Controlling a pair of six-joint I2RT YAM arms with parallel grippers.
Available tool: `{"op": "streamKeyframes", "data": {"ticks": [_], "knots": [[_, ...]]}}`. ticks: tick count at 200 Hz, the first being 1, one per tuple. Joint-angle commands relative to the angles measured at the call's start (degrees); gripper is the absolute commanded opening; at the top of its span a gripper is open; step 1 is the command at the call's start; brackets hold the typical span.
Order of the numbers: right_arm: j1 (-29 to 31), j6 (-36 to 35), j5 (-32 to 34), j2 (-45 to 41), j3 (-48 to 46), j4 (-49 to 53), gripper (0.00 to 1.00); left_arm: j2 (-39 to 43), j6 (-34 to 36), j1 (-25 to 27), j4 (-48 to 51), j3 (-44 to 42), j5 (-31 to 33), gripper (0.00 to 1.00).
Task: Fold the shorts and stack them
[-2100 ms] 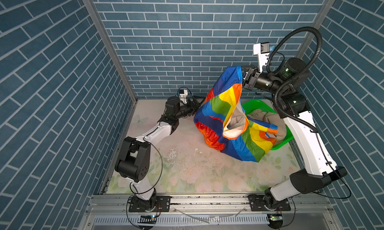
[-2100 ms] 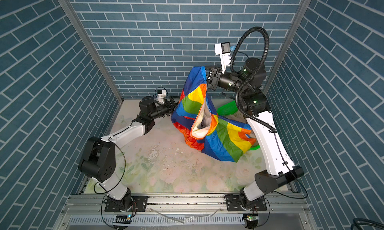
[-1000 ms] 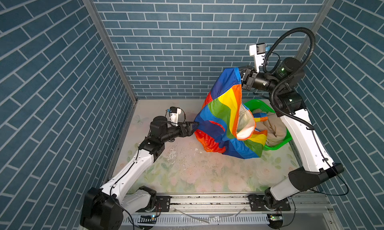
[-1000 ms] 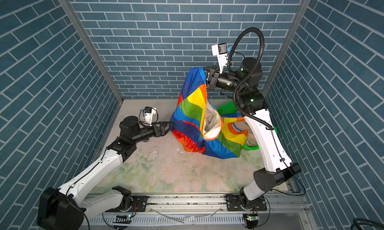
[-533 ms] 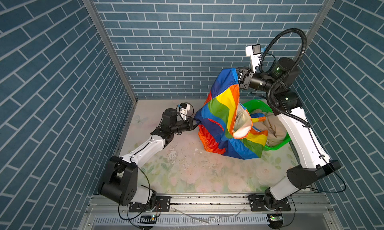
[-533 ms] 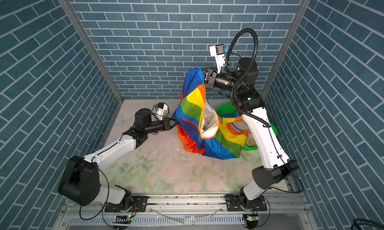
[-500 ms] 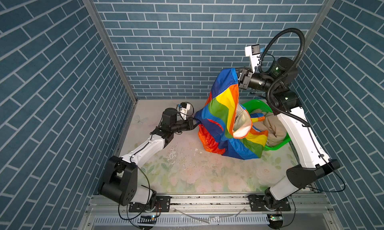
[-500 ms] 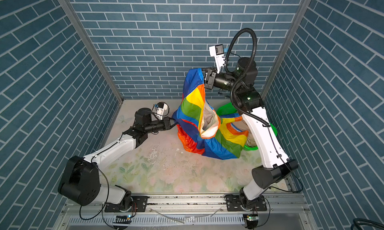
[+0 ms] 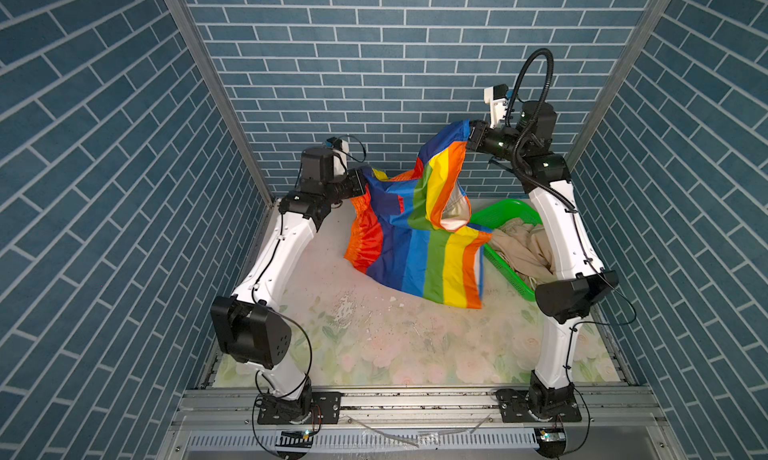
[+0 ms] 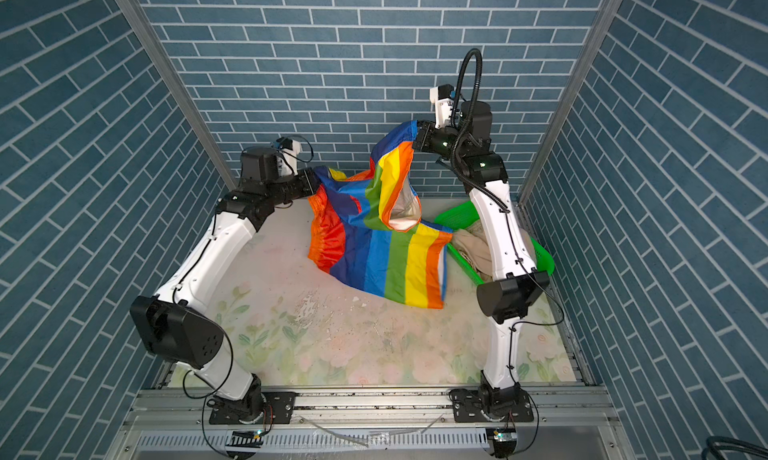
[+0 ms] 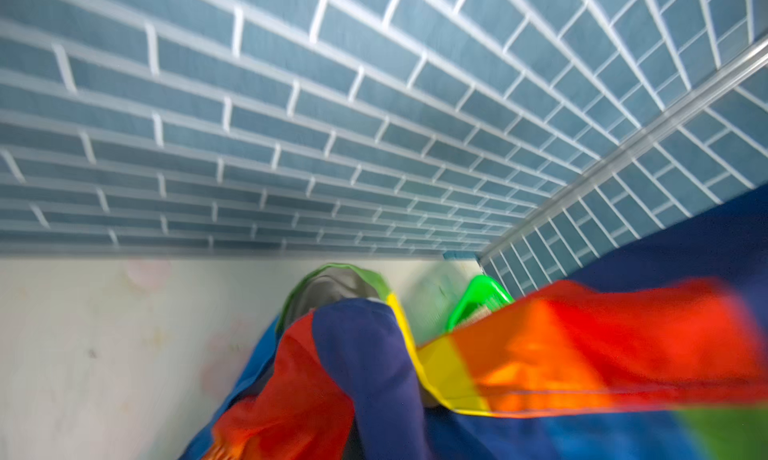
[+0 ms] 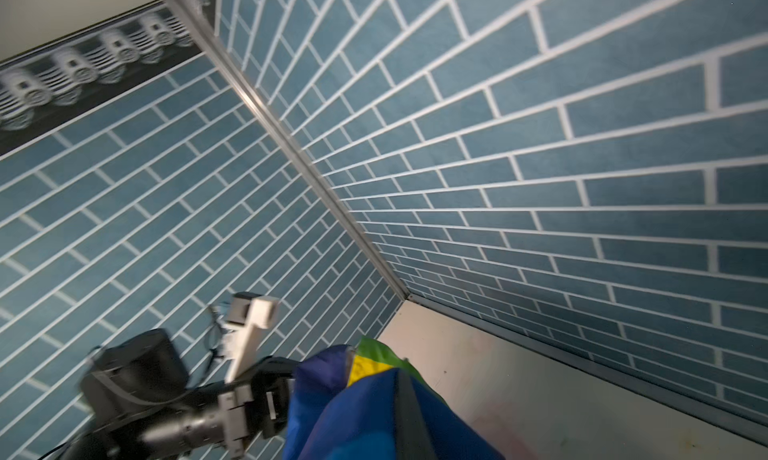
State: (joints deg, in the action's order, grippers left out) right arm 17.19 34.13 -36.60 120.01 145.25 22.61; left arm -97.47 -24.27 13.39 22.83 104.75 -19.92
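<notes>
Left gripper (image 9: pixel 362 182) and right gripper (image 9: pixel 471 135) each pinch an upper edge of the striped shorts (image 9: pixel 419 250), which hang spread over the back of the table (image 9: pixel 395 341). The beige shorts (image 9: pixel 519 246) lie in the basket (image 9: pixel 498 208). The table's front is open.

raised shorts (image 9: pixel 415 250) left of basket (image 9: pixel 505 208) on table (image 9: pixel 395 346), other shorts (image 9: pixel 519 246) in basket
</notes>
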Motion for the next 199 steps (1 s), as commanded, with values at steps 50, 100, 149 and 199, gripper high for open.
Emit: {"op": "streamKeyframes", "data": {"ticks": [50, 100, 149, 199], "knots": [[-8.5, 30.6, 5.1, 14.0, 13.3, -33.5, 0.00, -12.7, 11.0, 0.0, 22.2, 42.0, 7.9, 0.00], [-9.3, 37.4, -6.9, -0.9, -12.9, -47.7, 0.00, 4.1, 11.0, 0.0, 17.3, 19.6, 4.8, 0.00], [-9.0, 30.1, -3.8, -26.2, -67.8, -57.5, 0.00, 36.6, 1.5, 0.1, 2.3, -33.8, 1.9, 0.00], [-8.7, 25.2, -3.3, -39.6, -94.6, -50.4, 0.00, 52.5, -12.7, 6.0, 3.1, -59.7, -4.9, 0.00]]}}
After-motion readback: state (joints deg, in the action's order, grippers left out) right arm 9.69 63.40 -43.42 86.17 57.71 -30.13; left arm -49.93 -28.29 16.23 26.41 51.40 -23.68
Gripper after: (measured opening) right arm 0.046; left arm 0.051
